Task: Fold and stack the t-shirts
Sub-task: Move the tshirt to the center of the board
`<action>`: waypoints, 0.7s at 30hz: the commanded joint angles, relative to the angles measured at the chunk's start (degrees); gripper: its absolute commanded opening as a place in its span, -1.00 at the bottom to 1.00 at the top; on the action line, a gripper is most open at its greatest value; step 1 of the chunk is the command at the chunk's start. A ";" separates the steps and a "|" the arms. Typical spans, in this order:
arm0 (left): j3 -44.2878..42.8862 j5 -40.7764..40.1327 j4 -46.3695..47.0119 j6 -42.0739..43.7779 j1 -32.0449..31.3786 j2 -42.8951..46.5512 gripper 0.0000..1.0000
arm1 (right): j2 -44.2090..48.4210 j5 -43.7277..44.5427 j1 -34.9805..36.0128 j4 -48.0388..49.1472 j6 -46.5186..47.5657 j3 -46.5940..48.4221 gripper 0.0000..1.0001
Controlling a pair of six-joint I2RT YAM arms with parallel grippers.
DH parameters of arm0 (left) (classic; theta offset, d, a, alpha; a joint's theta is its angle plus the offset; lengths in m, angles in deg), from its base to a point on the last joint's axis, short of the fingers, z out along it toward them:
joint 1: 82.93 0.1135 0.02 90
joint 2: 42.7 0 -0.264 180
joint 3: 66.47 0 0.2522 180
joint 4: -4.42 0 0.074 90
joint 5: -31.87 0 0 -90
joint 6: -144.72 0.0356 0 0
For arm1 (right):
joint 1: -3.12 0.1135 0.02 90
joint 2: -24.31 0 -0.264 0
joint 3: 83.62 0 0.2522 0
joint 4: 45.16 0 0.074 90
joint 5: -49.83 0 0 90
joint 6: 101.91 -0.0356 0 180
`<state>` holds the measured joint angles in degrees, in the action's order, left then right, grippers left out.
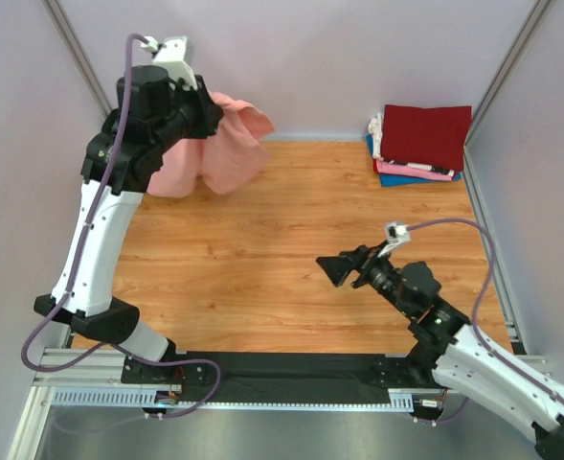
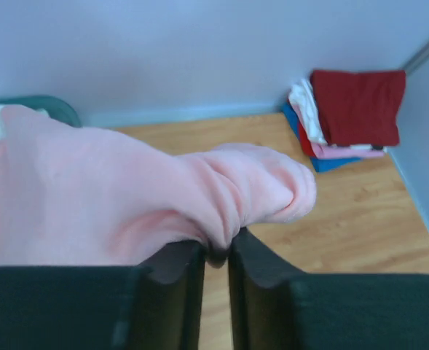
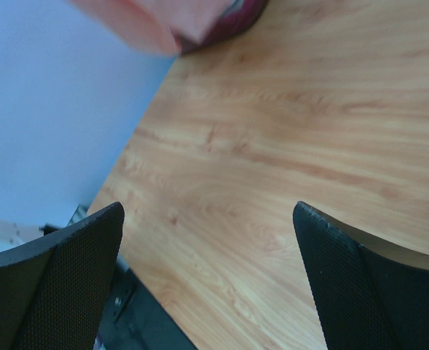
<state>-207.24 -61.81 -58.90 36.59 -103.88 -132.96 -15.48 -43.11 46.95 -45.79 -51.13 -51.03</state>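
Observation:
My left gripper (image 2: 216, 251) is shut on the salmon-pink t-shirt (image 1: 226, 144) and holds it bunched in the air over the table's far left corner. In the left wrist view the cloth (image 2: 127, 189) drapes over the fingers. A stack of folded t-shirts (image 1: 420, 144) lies at the far right corner, dark red on top, with pink, white and blue beneath; it also shows in the left wrist view (image 2: 352, 117). My right gripper (image 1: 344, 270) is open and empty, well above the bare wood right of centre. In the right wrist view its fingertips (image 3: 90, 248) stand wide apart.
The wooden table (image 1: 262, 249) is walled by pale panels at the back and sides. A blue-grey basket rim (image 2: 46, 108) shows behind the pink cloth at the far left. A black strip (image 1: 291, 369) runs along the near edge.

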 commanded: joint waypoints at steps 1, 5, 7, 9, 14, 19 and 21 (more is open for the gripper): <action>7.71 3.32 -5.64 0.11 -5.04 -2.91 -0.46 | 12.52 22.29 -0.06 -27.01 5.47 6.29 1.00; 11.76 9.14 -9.66 0.91 -9.98 -6.24 0.99 | 20.36 34.39 -0.24 -44.47 6.70 15.16 1.00; 16.84 8.34 -7.49 -0.23 -11.13 -3.71 0.99 | 21.33 35.98 -0.15 -51.05 5.14 17.28 1.00; 25.64 8.69 -2.59 -1.55 -11.48 2.52 0.99 | 21.07 34.07 -0.15 -52.41 3.37 18.08 1.00; 34.17 3.87 -4.74 -1.83 -11.31 11.23 0.99 | 12.23 22.39 -0.15 -46.19 -2.26 14.40 0.98; 41.99 0.52 -7.48 -0.59 -11.31 16.42 0.99 | -6.93 7.19 0.37 -33.88 -2.61 14.73 0.81; 47.35 -0.44 -7.31 -0.41 -11.39 20.28 0.99 | -17.00 5.85 1.69 -32.29 -1.13 16.93 0.80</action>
<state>-165.20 -59.71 -64.43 35.59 -115.16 -114.84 -23.87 -29.12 47.39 -84.17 -52.46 -36.95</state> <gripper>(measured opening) 0.993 0.905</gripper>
